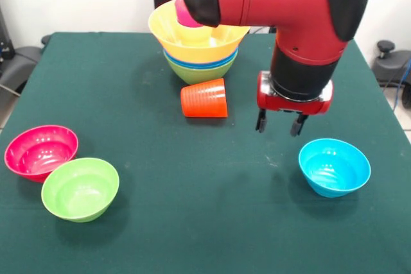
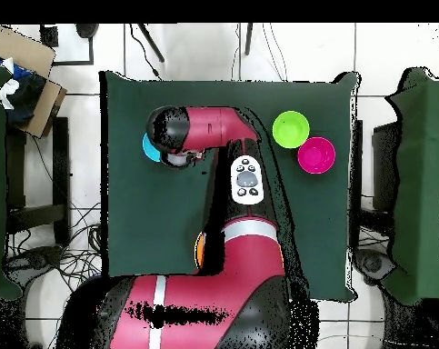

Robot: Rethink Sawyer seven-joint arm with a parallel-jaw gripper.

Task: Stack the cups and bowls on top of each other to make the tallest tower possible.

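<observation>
Green cloth covers the table. From the front, the arm's elbow hides part of the nested bowl tower; the ribbed orange cup lies beside it, and the black-fingered gripper hangs spread, empty. Overhead, the arm covers most of the small light-blue plastic bowl.

The tower is standing at twelve o'clock: green bowl lowest, blue rims, wide yellow bowl holding something pink. The ribbed orange cup is lying sideways just before it. Pink-red bowl and green bowl are sitting touching at eight o'clock, light-blue bowl at four.

Empty pincer hangs open beside tipped orange cup.
</observation>
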